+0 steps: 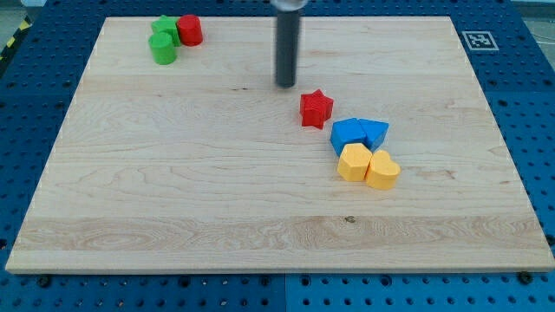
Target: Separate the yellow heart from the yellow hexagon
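Note:
The yellow hexagon (353, 162) and the yellow heart (383, 170) lie side by side and touching, right of the board's centre, the heart on the view's right. My tip (285, 84) is above and to the left of them, well apart, and a little up-left of the red star (316, 108). A blue cube (348, 134) and a blue triangle (375, 132) sit just above the yellow pair, touching them.
A red cylinder (190, 30), a green star (164, 27) and a green cylinder (162, 48) cluster at the board's top left. The wooden board (173, 199) lies on a blue perforated table. A marker tag (478, 40) sits at the top right corner.

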